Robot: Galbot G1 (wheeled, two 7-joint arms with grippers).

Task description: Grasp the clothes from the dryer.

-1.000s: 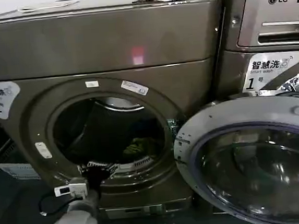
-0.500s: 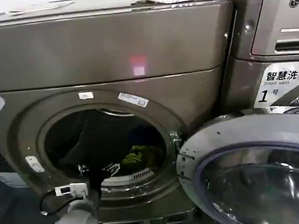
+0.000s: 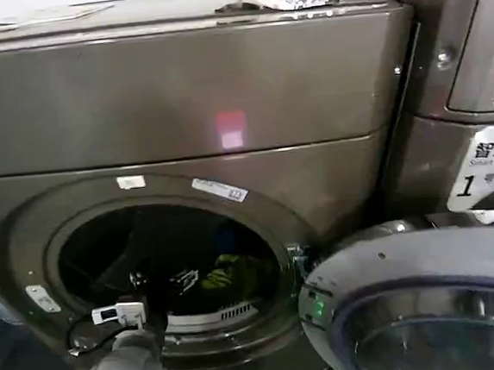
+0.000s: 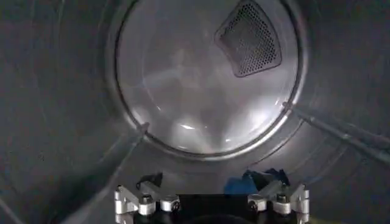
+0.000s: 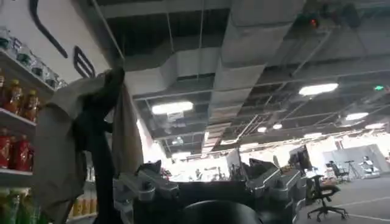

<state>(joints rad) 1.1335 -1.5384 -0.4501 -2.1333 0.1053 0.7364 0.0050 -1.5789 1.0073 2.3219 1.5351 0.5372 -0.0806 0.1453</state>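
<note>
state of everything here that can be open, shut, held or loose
dryer: porthole open, door swung out to the right
clothes: loose on the drum floor, not held
left pincer: inside the drum, open, holding nothing
right pincer: away from the dryer, facing a ceiling, open, holding nothing

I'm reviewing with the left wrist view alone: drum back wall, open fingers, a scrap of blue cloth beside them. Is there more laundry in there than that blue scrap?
Observer: Yes. The head view shows the clothes as a yellow-green bundle lying low in the dryer, right of the porthole's centre.
Operator: Where is the left gripper relative to that bundle?
Observer: The left gripper is inside the porthole, just left of the bundle. I cannot tell whether they touch.
Operator: And the other arm?
Observer: The right gripper is open, holds nothing and points up at the ceiling.
</note>
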